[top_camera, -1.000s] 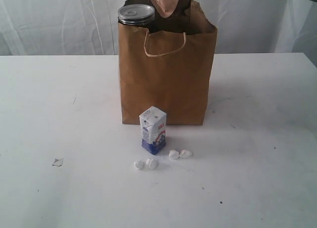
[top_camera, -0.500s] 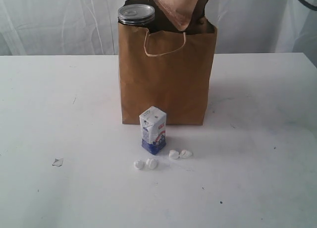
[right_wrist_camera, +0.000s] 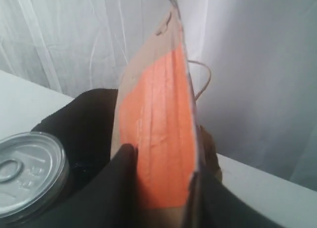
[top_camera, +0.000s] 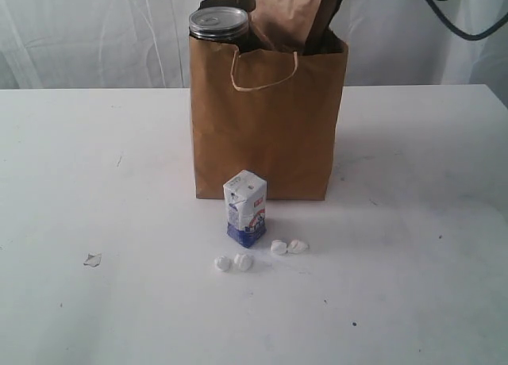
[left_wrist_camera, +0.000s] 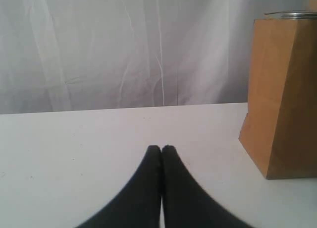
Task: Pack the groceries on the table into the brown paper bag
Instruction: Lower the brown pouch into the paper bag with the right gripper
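Note:
The brown paper bag (top_camera: 266, 135) stands upright mid-table, a loop handle on its front. A dark silver-topped can (top_camera: 218, 21) pokes out of its left top corner. My right gripper (right_wrist_camera: 161, 163) is shut on the orange-labelled brown pouch (right_wrist_camera: 158, 124), held upright in the bag's mouth (top_camera: 284, 16) beside the can (right_wrist_camera: 27, 171). A small white-blue carton (top_camera: 245, 209) stands on the table (top_camera: 95, 182) in front of the bag, with small white lumps (top_camera: 287, 246) beside it. My left gripper (left_wrist_camera: 161, 148) is shut and empty, well above the table, left of the bag (left_wrist_camera: 285, 99).
A small chipped mark (top_camera: 92, 259) lies at the front left. A black cable (top_camera: 452, 16) hangs at the upper right. White curtain backs the table behind the bag.
The pouch has come down and rightward into the bag's mouth and turned more upright. The right arm's cable has swung into view. Carton, lumps and can have not moved.

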